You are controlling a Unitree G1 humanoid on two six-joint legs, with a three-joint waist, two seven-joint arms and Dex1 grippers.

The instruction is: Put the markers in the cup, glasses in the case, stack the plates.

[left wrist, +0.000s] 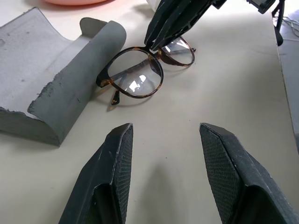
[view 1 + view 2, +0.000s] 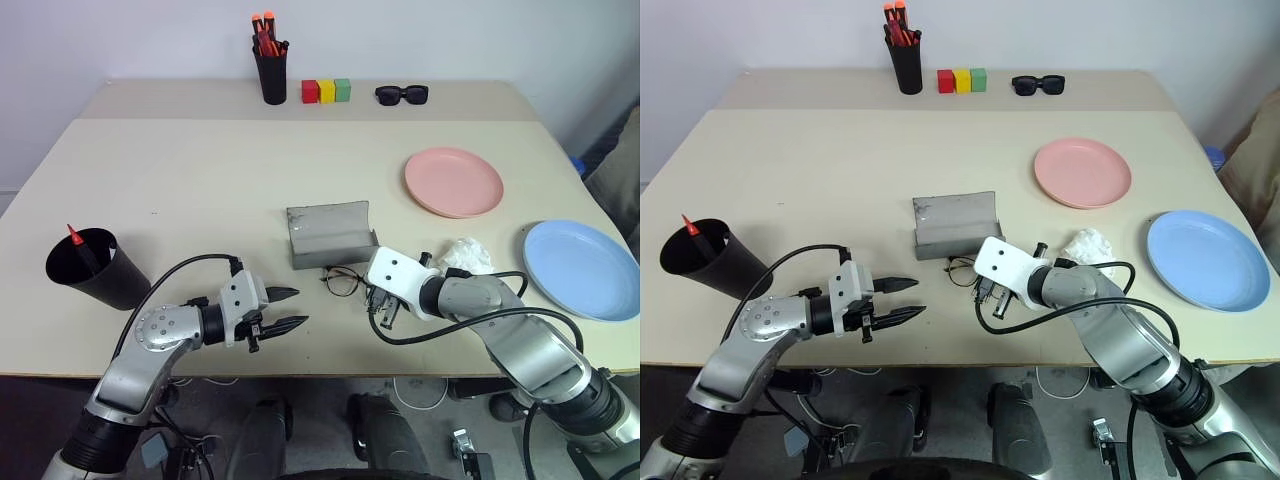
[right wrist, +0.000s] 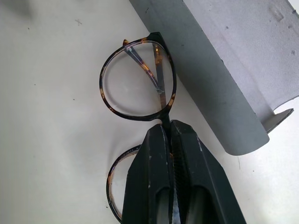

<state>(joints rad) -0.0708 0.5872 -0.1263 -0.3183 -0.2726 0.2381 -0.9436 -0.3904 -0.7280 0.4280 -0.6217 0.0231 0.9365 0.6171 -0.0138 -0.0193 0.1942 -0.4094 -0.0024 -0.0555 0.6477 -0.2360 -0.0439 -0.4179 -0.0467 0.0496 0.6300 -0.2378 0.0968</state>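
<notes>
No legible writing, glasses (image 3: 138,81), grey case (image 3: 224,70)

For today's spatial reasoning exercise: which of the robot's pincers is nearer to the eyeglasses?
Right. The right pincer is shut on the bridge of the eyeglasses, which lie beside the open grey case. The left pincer hangs open a short way off, pointing toward them.
</notes>
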